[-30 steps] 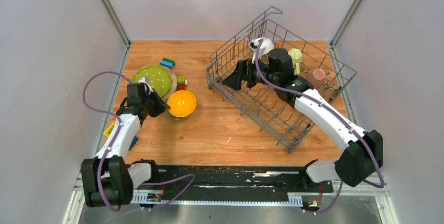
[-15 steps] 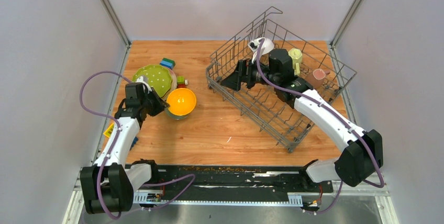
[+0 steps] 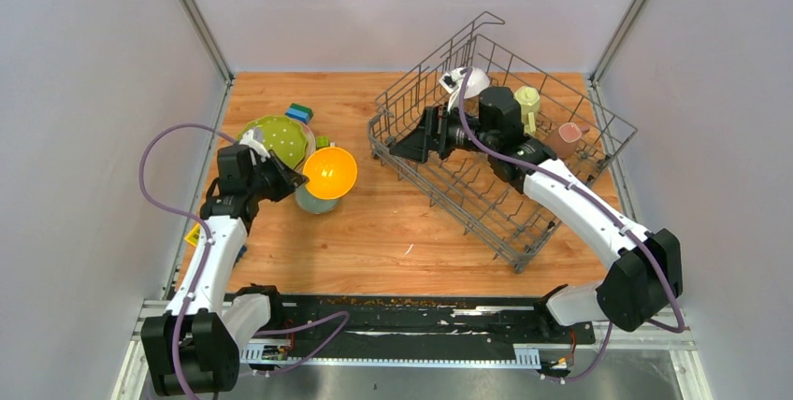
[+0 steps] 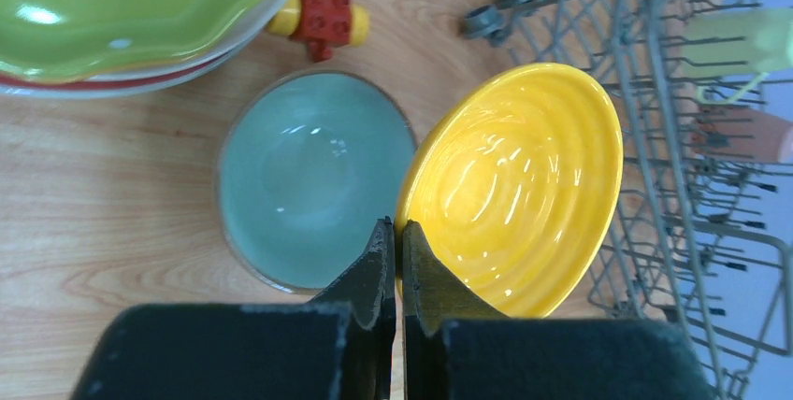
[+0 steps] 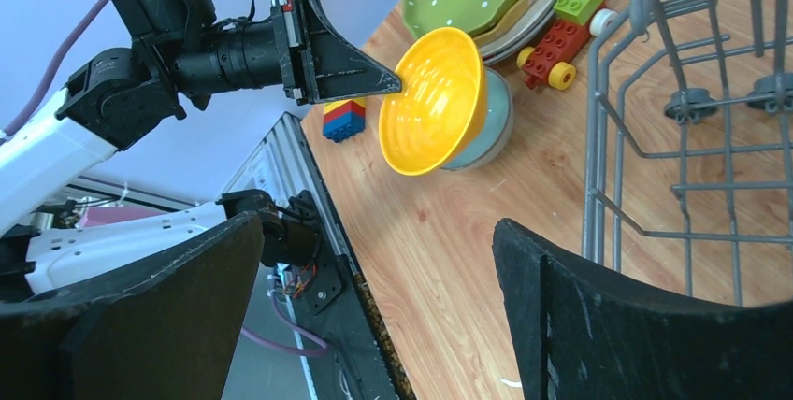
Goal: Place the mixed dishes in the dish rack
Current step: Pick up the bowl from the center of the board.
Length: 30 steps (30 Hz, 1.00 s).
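Yel. bowl [image 4: 519, 185], lime dotted plate [image 3: 278, 138], poss. pink mug [image 3: 565, 137]

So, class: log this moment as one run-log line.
left gripper: shut on yellow bowl, tilted over teal bowl | right gripper: open, empty, at dish rack

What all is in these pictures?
yellow bowl: one, yellow, tilted, held by its rim
grey-green bowl: one, grey-green, on the table beneath it
plates: one stack, lime-green dotted on top, table's left
toy blocks: several, mixed colours, beside the plates
dish rack: one, grey wire, table's right
mugs: two, pale-green and pink, in the rack
white dish: one, white, in the rack
left gripper: black, shut on yellow bowl's rim
right gripper: black, open at the rack's left end
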Tool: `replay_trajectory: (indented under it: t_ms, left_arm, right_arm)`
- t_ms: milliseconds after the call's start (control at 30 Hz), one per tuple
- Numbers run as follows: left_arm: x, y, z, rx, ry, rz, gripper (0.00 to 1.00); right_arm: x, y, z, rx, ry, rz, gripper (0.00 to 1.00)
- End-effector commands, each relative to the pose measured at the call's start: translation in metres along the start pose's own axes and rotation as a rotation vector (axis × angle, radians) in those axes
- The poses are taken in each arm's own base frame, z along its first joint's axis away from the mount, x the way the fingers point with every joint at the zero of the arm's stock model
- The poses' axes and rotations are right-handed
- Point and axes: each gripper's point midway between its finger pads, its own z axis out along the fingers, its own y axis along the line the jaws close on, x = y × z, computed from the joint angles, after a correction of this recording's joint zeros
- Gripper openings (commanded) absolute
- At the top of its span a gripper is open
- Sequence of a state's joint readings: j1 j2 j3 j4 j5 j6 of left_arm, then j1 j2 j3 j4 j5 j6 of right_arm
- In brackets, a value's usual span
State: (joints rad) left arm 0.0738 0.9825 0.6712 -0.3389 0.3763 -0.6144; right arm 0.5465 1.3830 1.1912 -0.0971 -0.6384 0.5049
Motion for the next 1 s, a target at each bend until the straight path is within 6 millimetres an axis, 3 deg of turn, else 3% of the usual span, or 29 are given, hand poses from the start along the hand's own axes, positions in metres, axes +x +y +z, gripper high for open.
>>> replay_trajectory:
  t_ms: [0, 167, 467, 700, 967]
  left_arm:
    - [-0.037, -0.06, -0.021, 0.225, -0.087, 0.071, 0.0]
    - [-0.045, -0.089, -0.034, 0.354, -0.104, 0.096, 0.0]
    - [-0.048, -0.122, -0.046, 0.539, -0.097, 0.033, 0.0]
    - [-0.047, -0.129, -0.045, 0.596, -0.064, 0.0, 0.0]
    - [-0.047, -0.136, -0.048, 0.631, -0.066, -0.025, 0.0]
  right_arm:
    - [-0.006, 0.014, 0.003, -0.07, -0.02, 0.014, 0.95]
    - [-0.003, 0.016, 0.008, -0.1, -0.003, 0.068, 0.94]
    - [0.003, 0.014, 0.018, -0.122, 0.038, 0.212, 0.96]
    - [0.007, 0.017, 0.026, -0.172, 0.08, 0.286, 0.96]
    - [-0.01, 0.028, 0.035, -0.254, 0.072, 0.29, 0.95]
